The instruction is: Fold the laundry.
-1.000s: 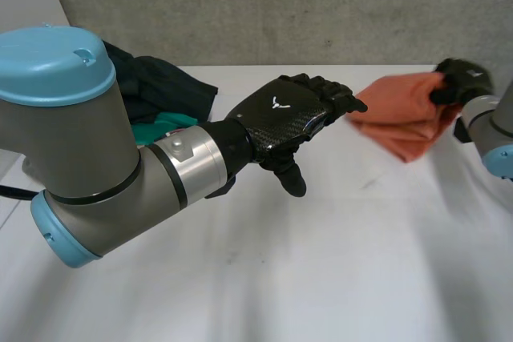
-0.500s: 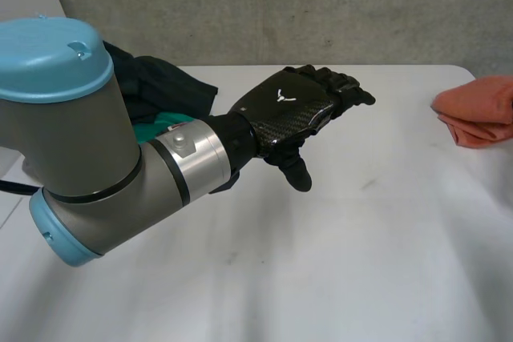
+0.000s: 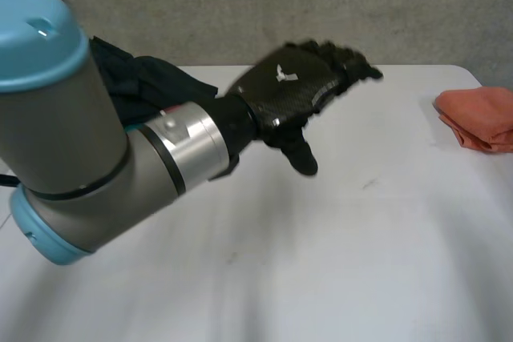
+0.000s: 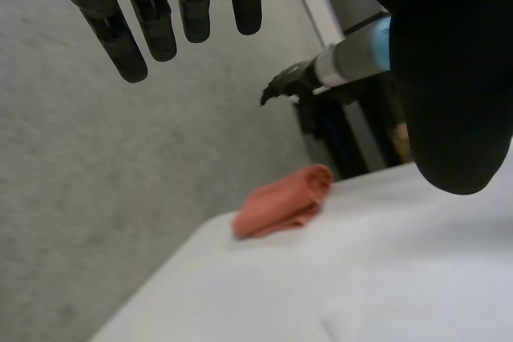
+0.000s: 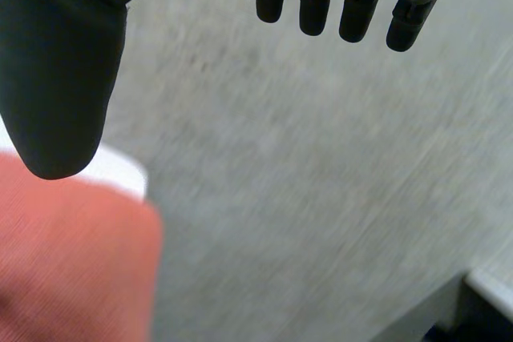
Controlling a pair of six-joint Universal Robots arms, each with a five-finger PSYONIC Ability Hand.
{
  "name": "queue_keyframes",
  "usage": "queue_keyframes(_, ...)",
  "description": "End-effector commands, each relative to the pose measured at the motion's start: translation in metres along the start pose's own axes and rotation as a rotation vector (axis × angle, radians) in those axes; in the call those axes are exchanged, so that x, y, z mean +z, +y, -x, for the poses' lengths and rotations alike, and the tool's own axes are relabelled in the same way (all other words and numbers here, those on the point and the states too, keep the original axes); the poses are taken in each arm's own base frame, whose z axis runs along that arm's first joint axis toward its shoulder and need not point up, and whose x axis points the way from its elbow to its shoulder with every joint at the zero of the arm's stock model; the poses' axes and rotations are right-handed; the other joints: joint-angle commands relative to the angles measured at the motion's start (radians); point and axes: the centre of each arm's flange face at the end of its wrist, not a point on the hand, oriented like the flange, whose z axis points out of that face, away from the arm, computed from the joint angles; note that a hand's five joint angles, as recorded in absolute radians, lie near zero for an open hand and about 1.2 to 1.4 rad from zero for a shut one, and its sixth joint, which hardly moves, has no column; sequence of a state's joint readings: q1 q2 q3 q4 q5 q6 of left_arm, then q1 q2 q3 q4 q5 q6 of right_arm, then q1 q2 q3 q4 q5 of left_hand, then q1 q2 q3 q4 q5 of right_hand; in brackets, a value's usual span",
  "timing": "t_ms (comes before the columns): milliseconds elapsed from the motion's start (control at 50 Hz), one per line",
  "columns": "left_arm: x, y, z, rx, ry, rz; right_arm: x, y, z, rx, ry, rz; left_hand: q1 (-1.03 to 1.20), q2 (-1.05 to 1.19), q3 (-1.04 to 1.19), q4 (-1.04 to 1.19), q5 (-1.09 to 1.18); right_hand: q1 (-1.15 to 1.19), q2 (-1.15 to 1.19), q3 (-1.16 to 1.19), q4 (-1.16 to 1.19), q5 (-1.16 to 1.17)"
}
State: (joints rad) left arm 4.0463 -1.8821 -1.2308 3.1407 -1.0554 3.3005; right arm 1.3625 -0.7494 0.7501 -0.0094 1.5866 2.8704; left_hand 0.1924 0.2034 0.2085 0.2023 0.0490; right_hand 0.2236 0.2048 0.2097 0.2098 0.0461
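The left arm (image 3: 96,166) has been lifted above the tabletop (image 3: 361,262), and the dark laundry pile (image 3: 156,82) behind it is judged nearer the left hand (image 3: 300,90), which is spread and empty. The folded orange cloth (image 3: 481,118) has been released at the tabletop's right edge, close under the right hand (image 5: 64,62), whose fingers are held straight and empty.
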Motion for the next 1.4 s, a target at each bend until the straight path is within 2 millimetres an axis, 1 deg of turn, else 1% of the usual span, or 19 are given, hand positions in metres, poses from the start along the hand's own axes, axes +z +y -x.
queue_keyframes(20,-0.012,-0.037,0.065,0.033,-0.358,-0.133,-0.052,-0.065,0.019,-0.11,-0.063,-0.273,0.033,0.022,0.017,0.023,0.002,-0.049,-0.03,-0.035,-0.035,-0.046)
queue_keyframes(120,-0.037,-0.036,0.155,0.104,-0.683,-0.169,-0.13,-0.077,0.092,-0.19,-0.404,-0.422,0.033,0.022,0.017,0.023,0.002,-0.049,-0.03,-0.035,-0.035,-0.046)
queue_keyframes(200,-0.055,0.02,0.239,0.18,-0.829,-0.008,-0.212,-0.052,0.141,-0.379,-0.704,-0.476,0.036,0.025,0.02,0.026,0.005,-0.049,-0.03,-0.035,-0.035,-0.046)
queue_keyframes(280,-0.07,0.082,0.279,0.266,-0.823,0.197,-0.25,-0.034,0.151,-0.528,-0.76,-0.484,0.03,0.019,0.014,0.02,-0.001,-0.049,-0.03,-0.035,-0.035,-0.046)
queue_keyframes(420,-0.082,0.156,0.312,0.385,-0.802,0.378,-0.271,-0.014,0.156,-0.551,-0.779,-0.396,0.03,0.019,0.014,0.02,-0.001,-0.049,-0.03,-0.035,-0.035,-0.046)
queue_keyframes(480,-0.089,0.171,0.329,0.402,-0.839,0.387,-0.271,-0.01,0.155,-0.523,-0.774,-0.355,0.068,0.057,0.052,0.058,0.037,-0.049,-0.03,-0.035,-0.035,-0.046)
queue_keyframes(560,-0.091,0.188,0.345,0.416,-0.871,0.384,-0.273,-0.004,0.153,-0.472,-0.785,-0.305,0.39,0.379,0.374,0.38,0.359,-0.049,-0.03,-0.035,-0.035,-0.046)
queue_keyframes(600,-0.087,0.19,0.344,0.423,-0.866,0.376,-0.273,-0.002,0.152,-0.453,-0.785,-0.288,1.052,1.041,1.036,1.042,1.021,-0.049,-0.03,-0.035,-0.035,-0.046)
queue_keyframes(640,-0.084,0.19,0.342,0.423,-0.866,0.369,-0.274,0.001,0.152,-0.438,-0.793,-0.274,1.204,1.193,1.188,1.194,1.173,-0.049,-0.03,-0.035,-0.035,-0.046)
queue_keyframes(700,-0.07,0.166,0.332,0.456,-0.885,0.298,-0.274,0.001,0.152,-0.434,-0.793,-0.269,1.204,1.193,1.188,1.194,1.173,-0.049,-0.03,-0.035,-0.035,-0.046)
queue_keyframes(780,-0.048,0.066,0.295,0.532,-0.911,0.0,-0.272,-0.001,0.151,-0.427,-0.779,-0.277,1.204,1.193,1.188,1.194,1.173,-0.049,-0.03,-0.035,-0.035,-0.046)
queue_keyframes(860,-0.031,0.004,0.247,0.526,-0.845,-0.224,-0.268,-0.006,0.148,-0.426,-0.741,-0.278,1.204,1.193,1.188,1.194,1.173,-0.049,-0.03,-0.035,-0.035,-0.046)
queue_keyframes(940,-0.013,-0.023,0.189,0.402,-0.707,-0.33,-0.264,-0.019,0.139,-0.418,-0.653,-0.28,1.204,1.193,1.188,1.194,1.173,-0.049,-0.03,-0.035,-0.035,-0.046)
queue_keyframes(1080,0.024,-0.016,0.086,0.096,-0.367,-0.361,-0.262,-0.06,0.116,-0.279,-0.499,-0.326,1.204,1.193,1.188,1.194,1.173,-0.049,-0.03,-0.035,-0.035,-0.046)
queue_keyframes(1160,0.043,0.022,0.052,-0.055,-0.253,-0.282,-0.262,-0.077,0.104,-0.174,-0.468,-0.347,1.204,1.193,1.188,1.194,1.173,-0.049,-0.03,-0.035,-0.035,-0.046)
queue_keyframes(1240,0.057,0.06,-0.009,-0.247,-0.097,-0.175,-0.254,-0.081,0.09,-0.114,-0.432,-0.339,1.204,1.193,1.188,1.194,1.173,-0.049,-0.03,-0.035,-0.035,-0.046)
queue_keyframes(1300,0.06,0.074,-0.028,-0.337,-0.031,-0.141,-0.252,-0.08,0.087,-0.105,-0.423,-0.33,1.204,1.193,1.188,1.194,1.173,-0.049,-0.03,-0.035,-0.035,-0.046)
queue_keyframes(1360,0.062,0.089,-0.033,-0.407,0.014,-0.107,-0.253,-0.077,0.089,-0.114,-0.44,-0.325,0.165,0.154,0.149,0.155,0.134,-0.049,-0.03,-0.035,-0.035,-0.046)
queue_keyframes(1400,0.062,0.09,-0.034,-0.406,0.023,-0.1,-0.253,-0.071,0.094,-0.121,-0.467,-0.31,0.015,0.004,-0.002,0.005,-0.017,-0.049,-0.03,-0.035,-0.035,-0.046)
